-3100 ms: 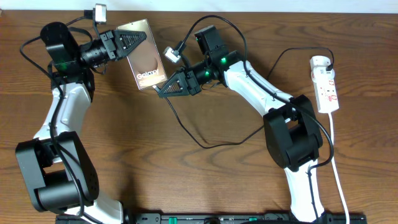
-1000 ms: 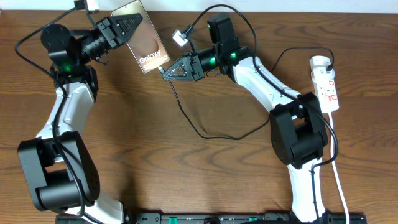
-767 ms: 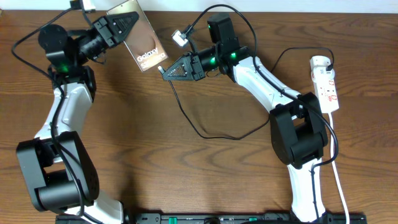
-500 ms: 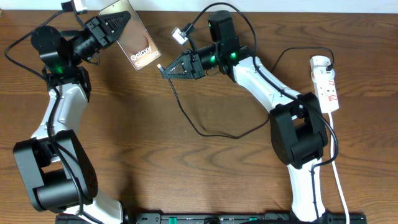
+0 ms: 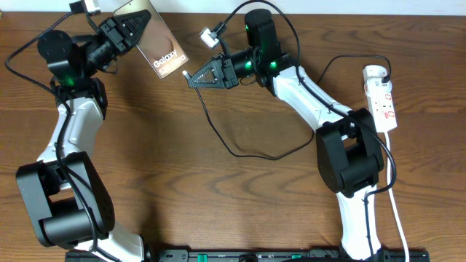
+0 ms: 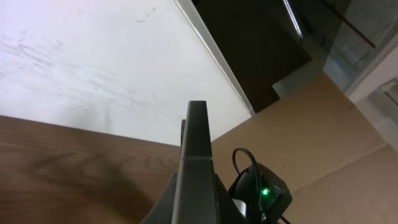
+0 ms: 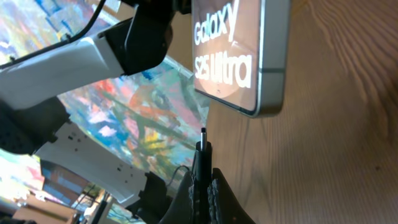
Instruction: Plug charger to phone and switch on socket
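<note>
While left gripper (image 5: 137,28) clamps phone (image 5: 164,57) by one end, right gripper (image 5: 195,78) pinches charger (image 5: 222,142) near connector tip; tip aimed at phone's free edge, small gap between.

Bronze phone (image 5: 164,55); socket (image 5: 381,98) white, perhaps red-marked.

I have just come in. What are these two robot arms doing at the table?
The left gripper holds the phone at the far left of the table. The right gripper is shut on the charger just behind its connector tip, which points at the phone's lower edge. A gap remains, so it is not plugged in yet. The black cable trails across the wood toward the socket on the right.
</note>
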`<action>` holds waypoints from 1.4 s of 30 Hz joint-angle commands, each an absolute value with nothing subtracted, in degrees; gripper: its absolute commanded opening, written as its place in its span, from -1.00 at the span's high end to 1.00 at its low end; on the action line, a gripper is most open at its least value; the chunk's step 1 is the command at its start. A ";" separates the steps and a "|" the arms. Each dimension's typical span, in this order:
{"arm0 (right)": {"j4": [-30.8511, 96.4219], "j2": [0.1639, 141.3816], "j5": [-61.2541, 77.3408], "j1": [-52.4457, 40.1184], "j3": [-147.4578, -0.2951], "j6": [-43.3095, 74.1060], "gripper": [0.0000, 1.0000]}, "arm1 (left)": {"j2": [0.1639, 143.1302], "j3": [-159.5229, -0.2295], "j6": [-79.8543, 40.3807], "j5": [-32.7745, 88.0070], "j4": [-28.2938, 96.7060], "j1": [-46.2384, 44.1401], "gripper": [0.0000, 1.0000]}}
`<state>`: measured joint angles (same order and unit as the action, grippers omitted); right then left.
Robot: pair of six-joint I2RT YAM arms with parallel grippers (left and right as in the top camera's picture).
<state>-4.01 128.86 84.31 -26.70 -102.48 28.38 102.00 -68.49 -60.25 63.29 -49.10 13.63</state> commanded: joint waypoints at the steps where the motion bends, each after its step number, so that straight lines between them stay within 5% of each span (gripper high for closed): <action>1: -4.45 127.66 82.41 -26.79 -103.31 31.05 0.98 | 102.24 -68.66 -61.23 61.78 -49.84 13.02 0.85; 42: -9.50 127.66 80.01 -27.49 -103.31 36.40 0.98 | 102.26 -68.45 -60.27 60.82 -49.82 11.49 0.86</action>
<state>-8.95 128.86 79.96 -26.96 -102.50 35.83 102.02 -68.49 -61.19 59.61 -49.12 11.99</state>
